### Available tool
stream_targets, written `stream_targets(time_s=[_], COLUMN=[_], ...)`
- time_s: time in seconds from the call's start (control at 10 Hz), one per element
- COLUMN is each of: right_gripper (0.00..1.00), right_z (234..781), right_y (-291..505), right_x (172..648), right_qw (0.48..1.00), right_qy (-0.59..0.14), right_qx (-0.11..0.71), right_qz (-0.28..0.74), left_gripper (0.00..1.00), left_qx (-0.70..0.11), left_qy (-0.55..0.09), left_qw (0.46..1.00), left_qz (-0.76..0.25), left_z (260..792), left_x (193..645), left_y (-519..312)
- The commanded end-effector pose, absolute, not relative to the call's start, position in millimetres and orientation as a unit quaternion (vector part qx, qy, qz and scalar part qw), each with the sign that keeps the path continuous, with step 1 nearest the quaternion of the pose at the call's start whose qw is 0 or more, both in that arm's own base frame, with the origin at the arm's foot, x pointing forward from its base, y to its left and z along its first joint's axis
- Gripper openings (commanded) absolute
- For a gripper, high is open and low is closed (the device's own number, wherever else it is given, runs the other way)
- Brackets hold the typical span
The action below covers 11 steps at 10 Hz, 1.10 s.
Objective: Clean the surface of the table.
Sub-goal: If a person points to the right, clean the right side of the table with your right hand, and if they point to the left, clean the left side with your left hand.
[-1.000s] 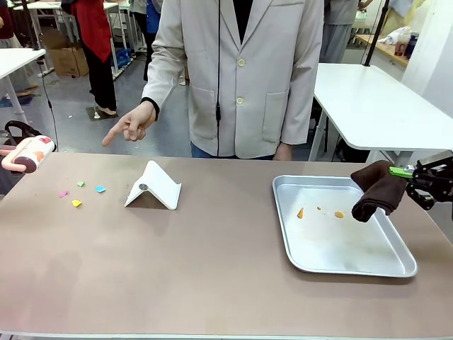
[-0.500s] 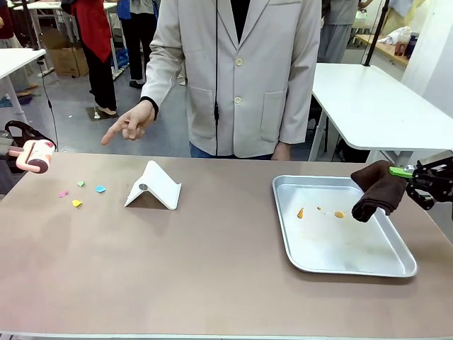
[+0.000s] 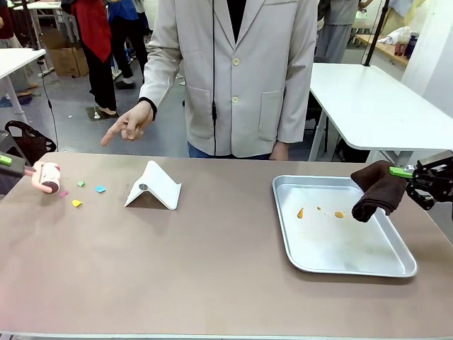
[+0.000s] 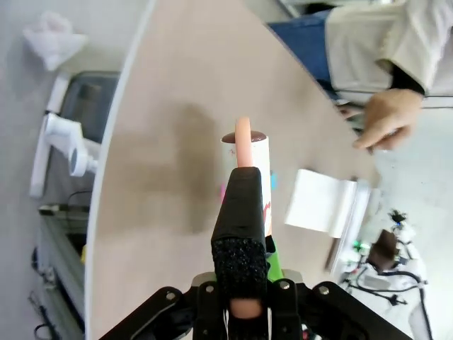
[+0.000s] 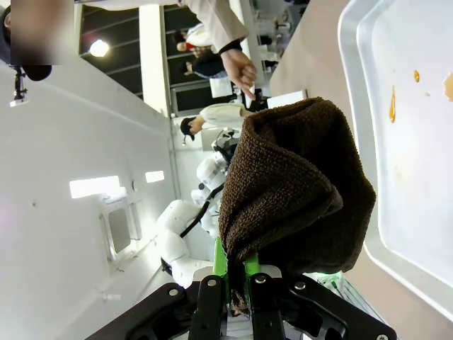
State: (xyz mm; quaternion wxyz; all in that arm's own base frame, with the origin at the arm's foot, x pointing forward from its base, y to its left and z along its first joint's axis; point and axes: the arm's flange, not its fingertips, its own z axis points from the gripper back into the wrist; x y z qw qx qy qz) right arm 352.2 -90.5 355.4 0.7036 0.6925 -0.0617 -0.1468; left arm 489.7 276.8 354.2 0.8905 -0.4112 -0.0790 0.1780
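Hovering left gripper [image 3: 6, 161]: clenched on lint roller [image 3: 48, 176], beside far-left paper scraps [image 3: 77, 202] to lift them.
Waiting right gripper [image 3: 413, 176]: pinching brown cloth [image 3: 377, 191] over tray [image 3: 354, 267] for its stains [image 3: 339, 214].

The table [image 3: 212, 276] is a plain, matte taupe-brown. The tray [image 3: 400, 268] is shiny silver, with small orange stains [image 3: 301, 212] on its floor. The cloth [image 3: 379, 190] is dark brown with a looped towel weave. The right gripper [image 3: 400, 172] is black with bright green trim. The left gripper [image 4: 242, 185] is black too, with a strip of green low beside it. The roller [image 3: 48, 177] has a pink handle, a pale barrel and a dark end. The scraps [image 3: 76, 203] are pink, green, blue and yellow. The stand [image 3: 157, 185] is white. The person's jacket [image 3: 241, 78] is pale beige with matching buttons, and the cuff [image 3: 150, 103] is black.
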Motion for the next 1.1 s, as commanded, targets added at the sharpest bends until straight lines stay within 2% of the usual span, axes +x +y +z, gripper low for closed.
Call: stream_targets(time_s=[0.0, 0.2, 0.6, 1.0], right_gripper=[0.0, 0.0, 0.0, 0.0], right_z=[359, 359, 359, 359], right_y=[-93, -93, -93, -93], right_x=[349, 349, 349, 349], right_qw=[0.7, 0.7, 0.7, 0.7], right_qy=[-0.059, -0.059, -0.059, -0.059], right_qx=[0.697, 0.697, 0.697, 0.697], right_qz=[-0.144, -0.144, -0.144, -0.144], left_gripper=[0.22, 0.22, 0.22, 0.22], left_qx=[-0.38, -0.361, -0.34, -0.357], left_qy=[-0.064, -0.081, -0.042, -0.013], left_qw=[0.909, 0.917, 0.93, 0.928], left_qz=[0.161, 0.147, 0.135, 0.107], left_z=[355, 348, 332, 323], left_x=[480, 477, 478, 490], left_y=[267, 263, 257, 235])
